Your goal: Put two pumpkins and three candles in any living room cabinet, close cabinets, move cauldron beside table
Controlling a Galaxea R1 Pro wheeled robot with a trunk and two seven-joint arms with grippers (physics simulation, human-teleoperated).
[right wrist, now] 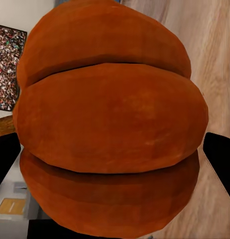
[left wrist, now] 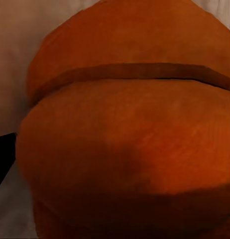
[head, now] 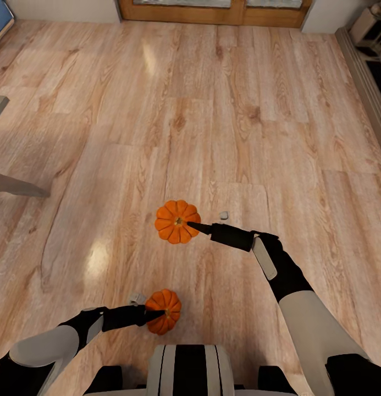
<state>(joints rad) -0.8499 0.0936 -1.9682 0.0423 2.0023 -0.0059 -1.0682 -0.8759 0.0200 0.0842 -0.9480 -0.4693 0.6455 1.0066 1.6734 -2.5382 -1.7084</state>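
I am viewing the floor (head: 212, 110) from overhead; each wrist camera is pressing close against one pumpkin (left wrist: 125, 149), (right wrist: 110, 119), both shared overhead.

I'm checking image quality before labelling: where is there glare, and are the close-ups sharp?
Head view: soft bright glare patches on the plank floor, both pumpkins crisp, one at the left gripper, one at the right gripper. Left wrist view: pumpkin very close, soft and dim. Right wrist view: pumpkin close, better lit, ribs clear.
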